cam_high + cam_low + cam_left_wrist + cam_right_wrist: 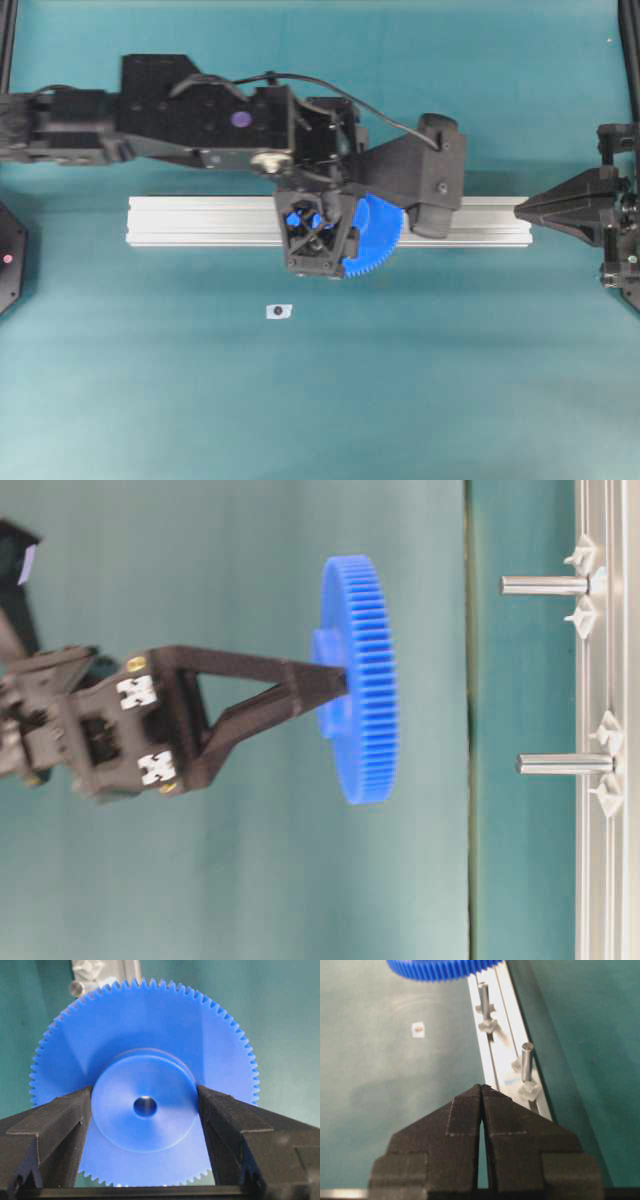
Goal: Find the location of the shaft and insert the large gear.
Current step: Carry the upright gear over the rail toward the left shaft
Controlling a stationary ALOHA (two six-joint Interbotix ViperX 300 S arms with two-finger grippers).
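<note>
the left tool (145,1152) clamps the stiff, light, probably slick plastic gear (145,1085) by its raised hub, the sound place to hold it, above the rail (200,220) short of the shaft (565,764); the right tool (481,1091) sits shut, empty.

The overhead view is looking straight down on the aluminium rail (330,222). The table-level view is sitting low, turned sideways, rail at three o'clock. Each wrist camera is peering closely along its own fingers; all four are sharing the large gear (145,1085).
</note>
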